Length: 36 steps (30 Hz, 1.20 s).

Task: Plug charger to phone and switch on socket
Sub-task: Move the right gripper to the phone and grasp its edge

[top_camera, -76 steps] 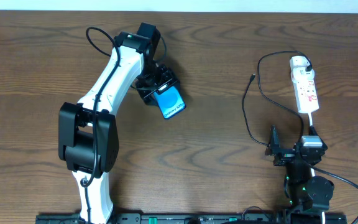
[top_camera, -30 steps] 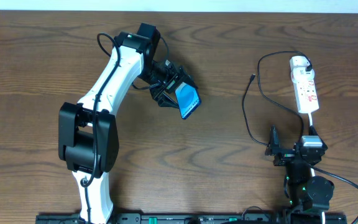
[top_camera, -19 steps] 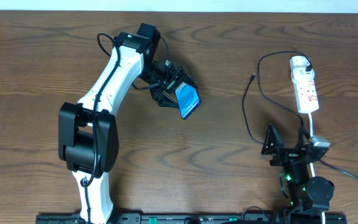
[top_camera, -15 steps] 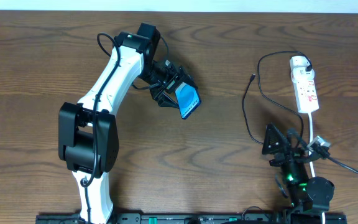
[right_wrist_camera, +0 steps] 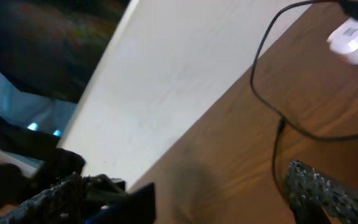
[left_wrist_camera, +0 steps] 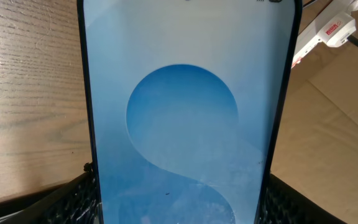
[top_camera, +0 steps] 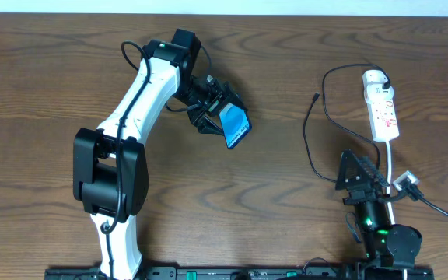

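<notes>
Blue-screened phone [top_camera: 236, 127] tilts mid-table; black charger [top_camera: 306, 128] curls beside white socket [top_camera: 382, 109].

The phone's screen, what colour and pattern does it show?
Light blue with a darker blue round swirl on the phone, clearest in the left wrist view.

Open table [top_camera: 286, 187] between phone [top_camera: 236, 127] and charger [top_camera: 307, 132] tip; charger loops crowd socket [top_camera: 382, 109] left side and near end.

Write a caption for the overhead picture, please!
Left fingers grip the blue phone; the charger lies beside the socket.
</notes>
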Each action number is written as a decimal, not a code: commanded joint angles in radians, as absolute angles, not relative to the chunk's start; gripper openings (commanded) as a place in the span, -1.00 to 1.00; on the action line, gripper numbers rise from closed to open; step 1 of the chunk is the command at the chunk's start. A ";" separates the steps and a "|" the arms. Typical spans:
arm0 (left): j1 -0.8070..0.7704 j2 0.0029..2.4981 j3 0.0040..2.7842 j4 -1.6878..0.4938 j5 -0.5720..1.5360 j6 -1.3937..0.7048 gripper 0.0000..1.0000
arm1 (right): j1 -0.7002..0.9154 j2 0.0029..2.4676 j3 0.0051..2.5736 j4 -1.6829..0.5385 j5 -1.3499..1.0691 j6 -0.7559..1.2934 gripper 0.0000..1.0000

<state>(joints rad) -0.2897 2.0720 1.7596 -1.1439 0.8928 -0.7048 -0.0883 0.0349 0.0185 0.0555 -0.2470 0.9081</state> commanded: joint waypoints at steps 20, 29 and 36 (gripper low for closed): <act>-0.284 2.029 1.762 -1.140 0.934 -0.689 0.44 | -0.083 0.822 0.812 -0.397 -0.837 0.721 0.99; -0.284 2.029 1.762 -1.140 0.935 -0.688 0.44 | -0.074 0.892 0.811 -0.316 -0.754 0.823 0.99; -0.284 2.029 1.762 -1.139 0.934 -0.688 0.44 | 0.084 0.933 0.852 -0.316 -0.590 0.888 0.98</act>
<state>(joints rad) -0.2897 2.0720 1.7580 -1.1374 0.8959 -0.7048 0.0193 0.9222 0.8040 -0.3016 -0.6960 0.8322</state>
